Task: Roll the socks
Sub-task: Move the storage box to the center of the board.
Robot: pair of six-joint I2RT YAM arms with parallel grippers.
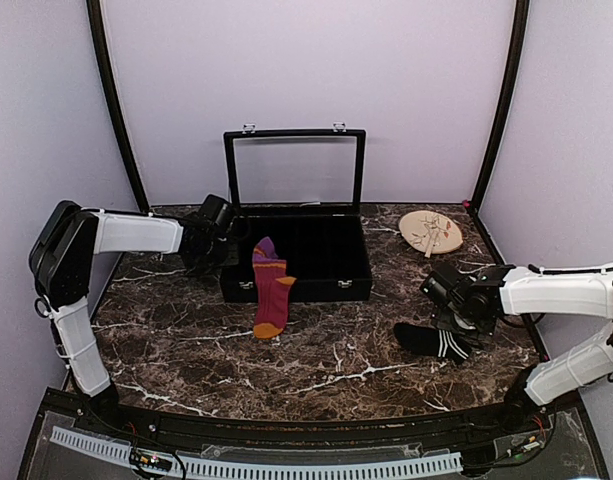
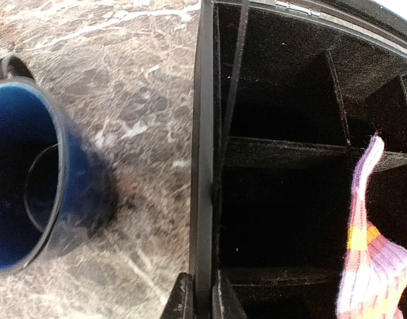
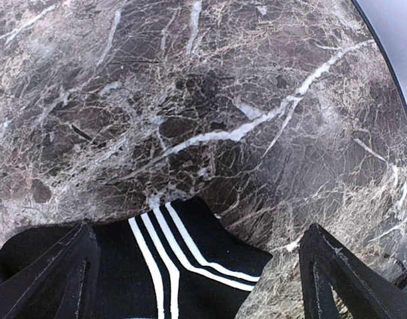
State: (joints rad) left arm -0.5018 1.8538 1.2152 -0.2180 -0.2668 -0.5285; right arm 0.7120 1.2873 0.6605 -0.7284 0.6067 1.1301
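The maroon-red sock [image 1: 272, 290] with purple bands and orange heel and toe hangs over the front wall of the black case [image 1: 316, 290], toe on the table. Its purple cuff shows in the left wrist view [image 2: 369, 266]. My left gripper [image 1: 224, 240] is at the case's left wall [image 2: 203, 166], its jaws [image 2: 202, 282] closed on either side of that wall. The black sock with white stripes [image 1: 436, 343] lies on the table at the right. My right gripper [image 1: 452, 312] hangs just over it, wide open [image 3: 201, 232], with the sock's striped cuff [image 3: 183, 266] between the fingers.
A dark blue cup [image 2: 24, 179] stands on the marble just left of the case. The case's glass lid [image 1: 294, 165] stands open upright at the back. A round hand fan [image 1: 431, 232] lies at the back right. Curved black poles flank the table.
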